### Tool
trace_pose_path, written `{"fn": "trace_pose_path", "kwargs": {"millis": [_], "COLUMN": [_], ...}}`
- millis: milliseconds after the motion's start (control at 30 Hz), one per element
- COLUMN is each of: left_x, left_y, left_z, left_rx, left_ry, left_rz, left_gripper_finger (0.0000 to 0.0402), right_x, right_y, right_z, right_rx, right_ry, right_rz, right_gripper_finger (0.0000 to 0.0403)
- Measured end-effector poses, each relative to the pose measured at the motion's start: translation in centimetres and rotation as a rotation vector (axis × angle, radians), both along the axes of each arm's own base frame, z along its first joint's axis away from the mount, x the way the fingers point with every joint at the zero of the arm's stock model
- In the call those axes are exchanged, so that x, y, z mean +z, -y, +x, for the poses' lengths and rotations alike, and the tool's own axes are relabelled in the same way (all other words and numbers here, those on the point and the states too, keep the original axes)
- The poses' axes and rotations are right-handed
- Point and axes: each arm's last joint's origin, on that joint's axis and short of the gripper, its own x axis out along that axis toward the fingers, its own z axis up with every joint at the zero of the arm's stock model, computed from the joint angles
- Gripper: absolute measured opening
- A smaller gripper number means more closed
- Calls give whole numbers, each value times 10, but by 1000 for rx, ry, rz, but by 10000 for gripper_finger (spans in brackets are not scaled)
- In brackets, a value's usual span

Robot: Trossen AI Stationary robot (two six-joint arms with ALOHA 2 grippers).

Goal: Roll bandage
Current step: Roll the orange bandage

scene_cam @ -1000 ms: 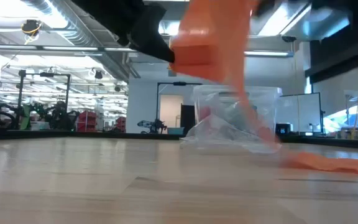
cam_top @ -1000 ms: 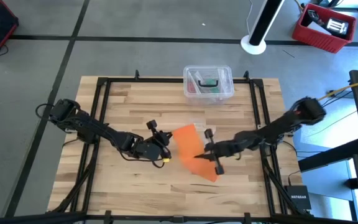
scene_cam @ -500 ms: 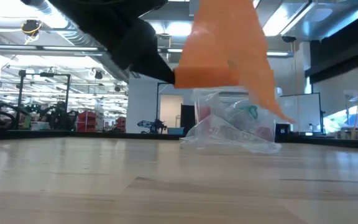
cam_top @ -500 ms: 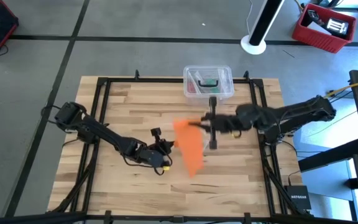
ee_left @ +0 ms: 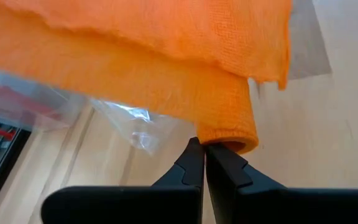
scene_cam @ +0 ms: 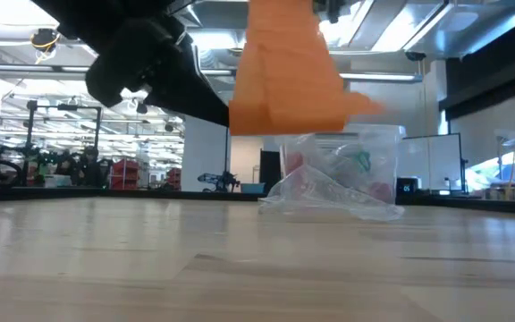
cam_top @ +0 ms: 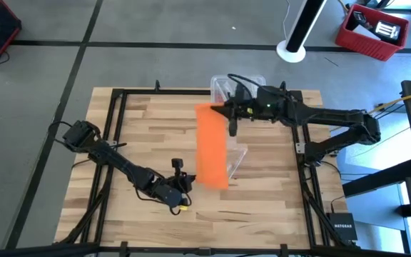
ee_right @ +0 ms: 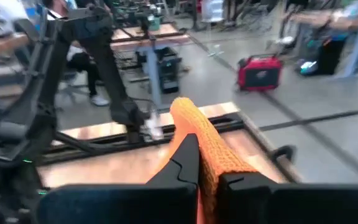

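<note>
I see the right gripper (cam_top: 232, 114) up at the far side of the table (cam_top: 141, 121), just in front of the clear plastic box (cam_top: 223, 86). Its fingers (ee_right: 182, 165) are pinched together on one end of the bandage (cam_top: 210, 145). From that grip the orange band hangs down, its lower end over the table's middle. In the low view the bandage (scene_cam: 280, 67) hangs clear above the wood, its lower edge off the surface.

The left gripper (cam_top: 179, 193) sits low at the near side, left of the band's lower end. In my left wrist view its fingers (ee_left: 194, 165) are closed tip to tip with a folded edge of bandage (ee_left: 229, 118) pinched between them.

A crumpled clear wrapper (cam_top: 235, 158) lies on the table beside the band, to its right.
</note>
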Motion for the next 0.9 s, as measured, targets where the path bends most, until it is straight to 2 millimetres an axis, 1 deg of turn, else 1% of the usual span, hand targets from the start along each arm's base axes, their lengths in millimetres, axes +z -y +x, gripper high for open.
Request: {"fn": "trace_pose_path", "kwargs": {"millis": [67,200,333,400,467,567,667,733,900], "left_x": [0,0,1,1,1,-1,-2,-2,-4], "left_y": [-2,-1,5,10,14,17,17,17,14], "left_z": [1,1,-1,-3,-6,-9,-9,-9,-5], "left_rx": [4,-8,-14,-18,-16,2,15,21,30], "left_ry": [1,-2,21,29,36,42,47,47,28], "left_rz": [-1,2,-30,-50,-72,-121,-193,-252,-389], "left_gripper_finger": [0,0,0,0,0,0,0,0,0], "right_x": [-8,-34,-65,-82,-96,-106,-107,-105,-107], "right_y": [2,14,33,40,43,41,38,36,30], "right_z": [13,37,52,55,57,56,51,45,28], "right_rx": [6,-29,-88,-46,7,61,80,92,141], "right_ry": [19,-20,-126,-212,-292,-367,-423,-461,-603], "right_rz": [47,103,126,162,206,243,216,230,300], "right_gripper_finger": [7,7,13,31,60,113,163,188,227]}}
